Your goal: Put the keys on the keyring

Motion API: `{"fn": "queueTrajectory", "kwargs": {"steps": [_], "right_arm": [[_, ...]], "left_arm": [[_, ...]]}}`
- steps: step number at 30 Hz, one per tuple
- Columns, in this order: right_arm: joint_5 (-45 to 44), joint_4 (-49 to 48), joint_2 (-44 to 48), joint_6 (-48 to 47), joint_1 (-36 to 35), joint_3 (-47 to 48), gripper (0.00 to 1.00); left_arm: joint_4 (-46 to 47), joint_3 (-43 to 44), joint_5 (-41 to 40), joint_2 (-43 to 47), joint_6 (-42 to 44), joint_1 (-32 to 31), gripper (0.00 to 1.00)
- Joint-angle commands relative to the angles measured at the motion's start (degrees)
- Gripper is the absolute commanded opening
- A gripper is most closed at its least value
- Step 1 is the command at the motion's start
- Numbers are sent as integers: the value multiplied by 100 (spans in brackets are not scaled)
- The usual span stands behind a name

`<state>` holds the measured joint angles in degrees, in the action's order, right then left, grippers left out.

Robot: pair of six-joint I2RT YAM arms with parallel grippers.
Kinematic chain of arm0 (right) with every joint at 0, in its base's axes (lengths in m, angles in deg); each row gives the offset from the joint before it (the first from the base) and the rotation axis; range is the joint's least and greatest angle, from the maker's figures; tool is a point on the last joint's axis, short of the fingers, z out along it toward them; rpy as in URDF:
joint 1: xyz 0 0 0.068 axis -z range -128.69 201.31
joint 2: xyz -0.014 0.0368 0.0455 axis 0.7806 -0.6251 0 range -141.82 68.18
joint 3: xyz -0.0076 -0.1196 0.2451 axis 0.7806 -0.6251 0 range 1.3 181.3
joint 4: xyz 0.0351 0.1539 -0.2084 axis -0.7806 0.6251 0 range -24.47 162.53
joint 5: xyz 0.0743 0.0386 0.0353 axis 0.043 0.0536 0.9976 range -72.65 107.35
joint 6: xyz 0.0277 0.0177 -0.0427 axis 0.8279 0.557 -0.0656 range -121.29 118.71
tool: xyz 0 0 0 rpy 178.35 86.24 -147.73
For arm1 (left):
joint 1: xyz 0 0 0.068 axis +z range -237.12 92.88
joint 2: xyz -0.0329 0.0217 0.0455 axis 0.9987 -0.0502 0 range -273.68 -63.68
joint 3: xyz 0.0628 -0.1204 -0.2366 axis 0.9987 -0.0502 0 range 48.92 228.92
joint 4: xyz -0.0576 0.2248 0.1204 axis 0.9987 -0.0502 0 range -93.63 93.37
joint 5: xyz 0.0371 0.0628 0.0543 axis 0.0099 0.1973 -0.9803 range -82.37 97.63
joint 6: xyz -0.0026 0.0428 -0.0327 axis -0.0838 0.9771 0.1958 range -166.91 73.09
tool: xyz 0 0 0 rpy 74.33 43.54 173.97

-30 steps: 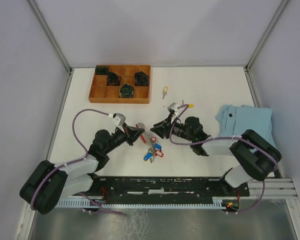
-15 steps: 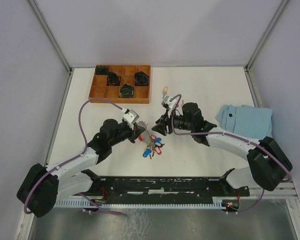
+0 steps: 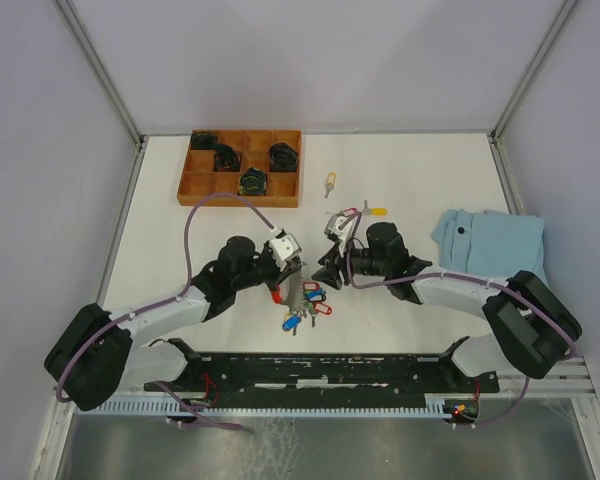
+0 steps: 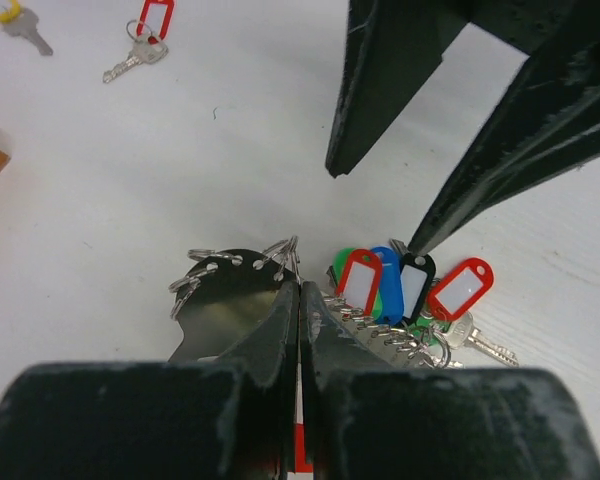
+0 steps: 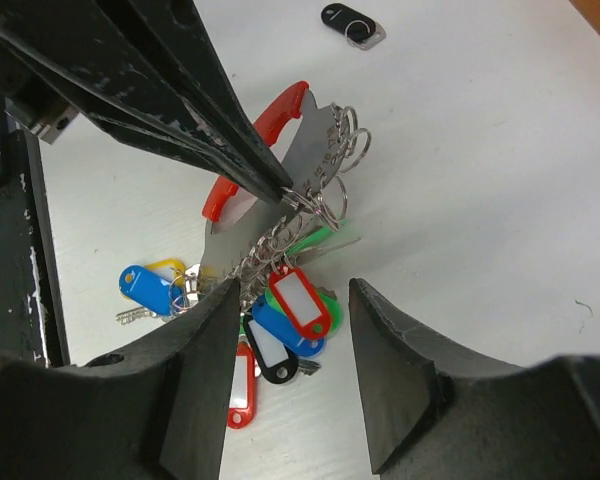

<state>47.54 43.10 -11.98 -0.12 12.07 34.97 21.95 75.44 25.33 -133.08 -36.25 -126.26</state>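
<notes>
The keyring point(image 3: 305, 300) is a grey metal band with a red strap and many coloured tags, held up over the table's middle. My left gripper point(image 3: 293, 272) is shut on the band's ringed edge; this shows close up in the left wrist view point(image 4: 299, 285), with the band point(image 4: 225, 305) under the jaws. My right gripper point(image 3: 327, 270) is open and empty just right of the bunch, its jaws either side of the tags point(image 5: 295, 295). Loose keys lie behind: a red-tagged key point(image 3: 346, 213), a yellow-tagged key point(image 3: 378, 211) and another yellow-tagged key point(image 3: 330, 181).
A wooden compartment tray point(image 3: 202, 186) with dark parts stands at the back left. A blue cloth point(image 3: 490, 240) lies at the right. A small black object point(image 5: 352, 20) lies beyond the keyring.
My left gripper has moved right and nearer with the keyring in it. My right gripper has shifted slightly nearer, uncovering the red-tagged and yellow-tagged keys behind it.
</notes>
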Motion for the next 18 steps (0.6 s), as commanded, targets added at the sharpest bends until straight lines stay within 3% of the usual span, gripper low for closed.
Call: {"fn": "queueTrajectory", "kwargs": {"steps": [1, 5, 13, 18], "right_arm": [[521, -1222, -199, -365, 20, -183, 55], [800, -1966, -275, -786, 20, -452, 55], [1391, -1023, -173, -1781, 7, -49, 53], [1507, -991, -256, -1950, -4, -24, 47]], "left_arm": [[440, -135, 681, 482, 805, -17, 3], [444, -275, 990, 555, 1132, -9, 3], [334, -148, 1187, 219, 1307, -6, 3], [312, -112, 1366, 156, 1334, -5, 3]]}}
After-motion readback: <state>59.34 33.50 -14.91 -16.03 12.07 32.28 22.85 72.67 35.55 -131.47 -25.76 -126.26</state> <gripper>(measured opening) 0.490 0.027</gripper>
